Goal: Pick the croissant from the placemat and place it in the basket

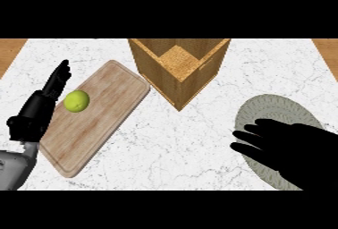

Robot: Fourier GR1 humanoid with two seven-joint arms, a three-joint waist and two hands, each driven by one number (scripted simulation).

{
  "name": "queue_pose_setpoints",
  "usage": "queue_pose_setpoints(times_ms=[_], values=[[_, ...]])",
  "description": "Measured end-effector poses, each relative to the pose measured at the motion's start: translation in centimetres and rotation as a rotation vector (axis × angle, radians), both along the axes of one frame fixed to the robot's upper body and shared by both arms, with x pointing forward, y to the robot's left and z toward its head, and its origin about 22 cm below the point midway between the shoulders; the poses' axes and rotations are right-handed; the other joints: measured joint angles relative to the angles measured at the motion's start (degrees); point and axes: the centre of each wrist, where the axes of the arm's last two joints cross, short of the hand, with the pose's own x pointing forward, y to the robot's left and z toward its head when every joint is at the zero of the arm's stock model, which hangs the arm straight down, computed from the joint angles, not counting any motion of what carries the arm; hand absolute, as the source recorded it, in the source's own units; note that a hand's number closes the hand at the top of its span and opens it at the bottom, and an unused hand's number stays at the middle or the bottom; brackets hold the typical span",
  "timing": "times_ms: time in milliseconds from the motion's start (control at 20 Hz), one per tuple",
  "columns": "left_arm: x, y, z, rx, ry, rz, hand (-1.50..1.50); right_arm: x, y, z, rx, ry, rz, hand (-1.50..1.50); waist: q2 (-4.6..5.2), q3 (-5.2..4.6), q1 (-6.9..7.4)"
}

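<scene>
Worktop [198, 147]: white, marbled, carrying every entry below.

Right hand [297, 152]: black, entering from the lower right. Spread flat above the placemat, fingers wide apart and fairly straight, pointing left, curled round nothing visible.

Placemat [271, 105]: round, grey, ribbed. Directly beneath the right hand and largely covered by it, with only the far and left parts of the rim showing.

Croissant: not discernible. Whereabouts impossible to tell, with the middle of the placemat hidden under the right hand.

Basket [198, 76]: wooden, square, open-topped, one corner turned toward the viewer. Well apart from the right hand, beyond it and to its left; farther back than both hands, roughly between them. Contents on view: speckled inner floor [177, 56] and plank walls only.

Cutting board [99, 120]: pale wood with rounded corners, lying aslant. Just to the right of the left hand, far corner near the basket, contact not determinable.

Lime [77, 100]: small, round, yellow-green. On the cutting board, just right of the left hand's fingers.

Left hand [36, 112]: black, on a grey forearm, at the left edge. Resting open, fingers up and straight, holding nothing, overlapping the cutting board's left edge.
</scene>
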Motion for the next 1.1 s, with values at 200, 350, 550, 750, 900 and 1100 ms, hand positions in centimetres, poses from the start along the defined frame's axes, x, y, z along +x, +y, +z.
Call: queue_pose_setpoints(times_ms=[200,350,550,750,900,1100], values=[[0.2,0.0,0.2,-0.002,-0.001,-0.001,0.0,1.2,0.0,0.8,-0.057,0.017,-0.021,-1.5,0.14,0.09,0.0],[0.1,-0.3,0.5,-0.006,0.004,-0.001,0.0,2.2,0.3,0.2,-0.085,0.029,-0.042,-1.5,0.2,0.15,0.16],[-0.2,-0.2,0.1,-0.006,0.003,0.0,0.0,2.9,-0.1,-0.9,-0.123,0.048,-0.051,-1.5,0.27,0.23,0.12],[-0.2,-0.4,0.0,-0.008,0.0,-0.005,0.0,3.2,-0.1,-2.9,-0.186,0.058,-0.047,-1.5,0.33,0.25,0.15],[-0.3,-0.4,0.2,-0.006,-0.004,-0.005,0.0,3.6,0.1,-4.4,-0.235,0.069,-0.051,-1.5,0.33,0.26,0.19],[-0.1,-0.4,0.3,-0.007,-0.003,-0.005,0.0,4.4,-0.8,-6.6,-0.29,0.069,-0.062,-1.5,0.36,0.27,0.17]])
